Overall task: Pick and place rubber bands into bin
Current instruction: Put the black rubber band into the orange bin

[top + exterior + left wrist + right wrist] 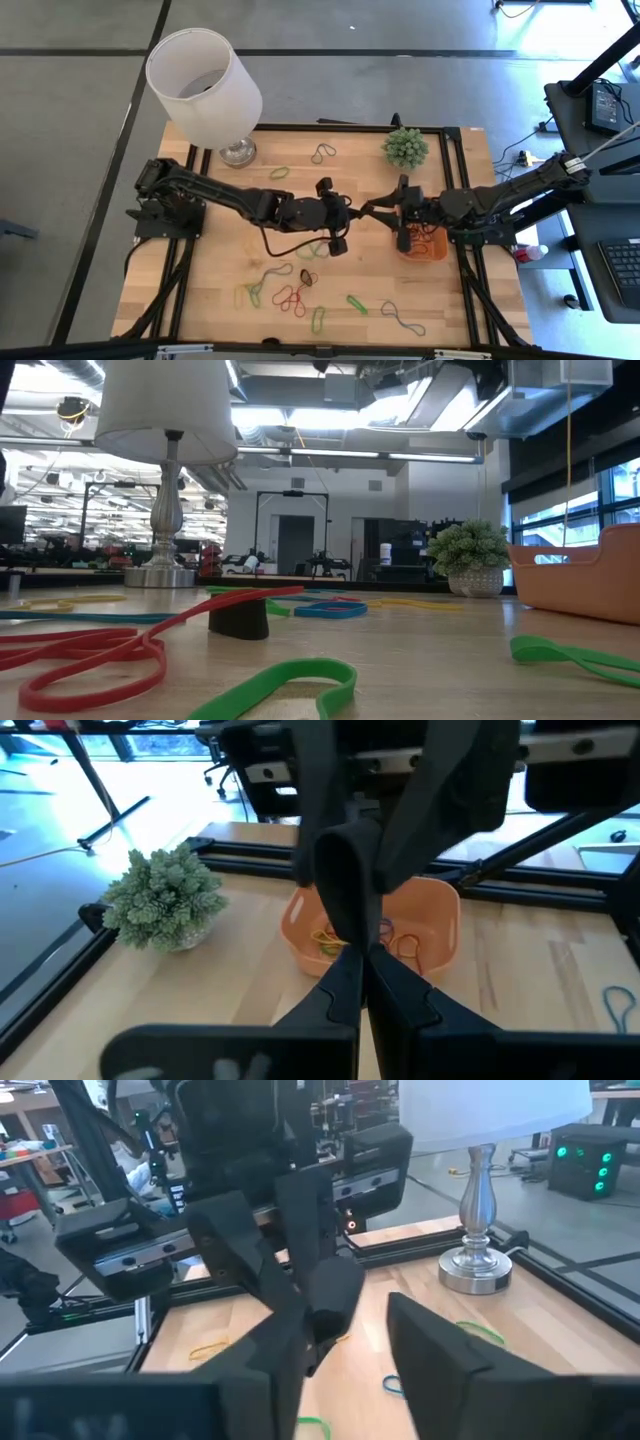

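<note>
Scattered across the wooden counter (220, 270), the rubber bands (285, 296) are recorded, several lying in the bin (420, 246), above which the right pincer (402, 218) is spread, the left pincer (345, 215) pressed together beside it.

Lamp (205, 85), plant (406, 147) along far edge

Brightly and evenly lit from overhead strip lights (330, 455) and daylight through windows (560, 520) at the low view's right, with only soft shadows on the tabletop (220, 270). Blown-out glare at the overhead picture's top-right floor; blurred near rubber bands (90, 655) in the low view.
</note>
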You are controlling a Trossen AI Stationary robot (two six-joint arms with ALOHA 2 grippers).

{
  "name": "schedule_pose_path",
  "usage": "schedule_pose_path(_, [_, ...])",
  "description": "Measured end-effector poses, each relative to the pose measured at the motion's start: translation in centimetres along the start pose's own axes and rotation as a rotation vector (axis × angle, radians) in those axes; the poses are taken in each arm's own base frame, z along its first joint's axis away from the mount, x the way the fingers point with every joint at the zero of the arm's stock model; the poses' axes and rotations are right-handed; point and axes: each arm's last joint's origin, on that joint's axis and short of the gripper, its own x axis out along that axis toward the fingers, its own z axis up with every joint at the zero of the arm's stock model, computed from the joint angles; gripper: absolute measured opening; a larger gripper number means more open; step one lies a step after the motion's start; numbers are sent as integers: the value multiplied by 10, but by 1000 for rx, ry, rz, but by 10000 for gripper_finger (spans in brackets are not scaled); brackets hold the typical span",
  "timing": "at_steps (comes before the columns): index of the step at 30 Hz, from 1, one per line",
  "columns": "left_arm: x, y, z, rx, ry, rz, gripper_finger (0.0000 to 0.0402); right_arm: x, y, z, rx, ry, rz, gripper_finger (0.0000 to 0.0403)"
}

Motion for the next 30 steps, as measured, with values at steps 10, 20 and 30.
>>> schedule_pose_path(10, [1,2,0,-1,3,8,9,11,1,-10,-55,43,-12,10])
schedule_pose_path(20, [0,2,0,-47,-4,47,75,5,-1,-7,-40,40,-14,6])
schedule_pose_path(30, [0,2,-1,-90,7,47,126,-45,-23,11,60,258,-171,11])
